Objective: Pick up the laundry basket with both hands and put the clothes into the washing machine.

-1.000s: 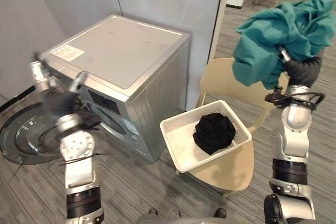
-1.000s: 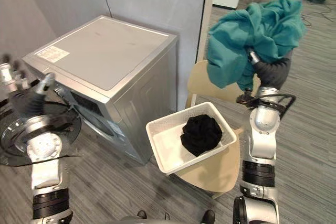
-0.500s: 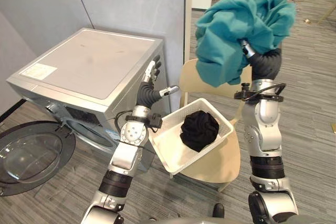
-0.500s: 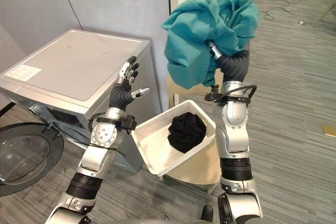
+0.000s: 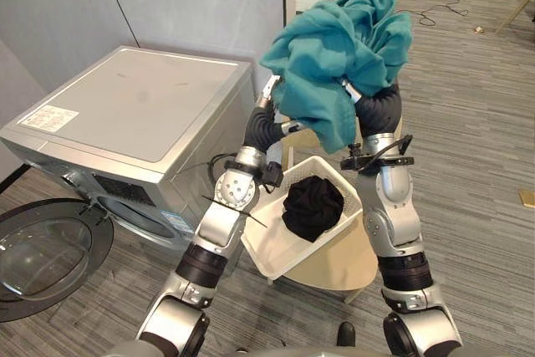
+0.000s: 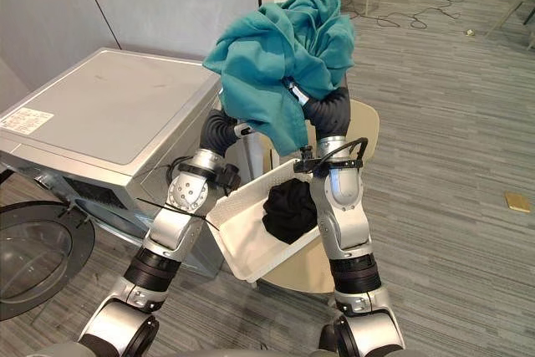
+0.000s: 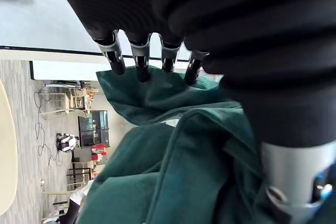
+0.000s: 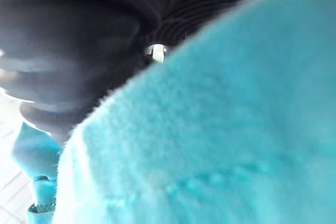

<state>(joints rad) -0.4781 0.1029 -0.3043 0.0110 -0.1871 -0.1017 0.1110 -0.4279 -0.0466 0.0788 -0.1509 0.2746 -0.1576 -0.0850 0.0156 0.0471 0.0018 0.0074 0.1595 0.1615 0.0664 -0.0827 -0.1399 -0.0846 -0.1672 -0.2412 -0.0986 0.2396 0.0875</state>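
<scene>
A bunched teal cloth [image 5: 334,43] is held high above the chair, draped over my right hand [image 5: 374,106]; it covers that hand in the right wrist view as well [image 8: 210,145]. My left hand [image 5: 267,113] reaches up to the cloth's lower edge, open, and its straight fingers [image 7: 116,53] point at the teal cloth [image 7: 173,171]. Below them the white laundry basket [image 5: 269,244] sits tilted on a chair, with a black garment [image 5: 313,206] balled up inside. Neither hand is on the basket.
The silver washing machine [image 5: 134,106] stands to the left, its round door [image 5: 46,252] swung open low over the floor. A beige chair [image 5: 334,267] carries the basket. Grey partition walls rise behind; striped floor extends to the right.
The camera has shifted. My left hand swung from the washer's front, past the basket, up to the teal cloth. My right hand kept the cloth raised and brought it nearer the left hand.
</scene>
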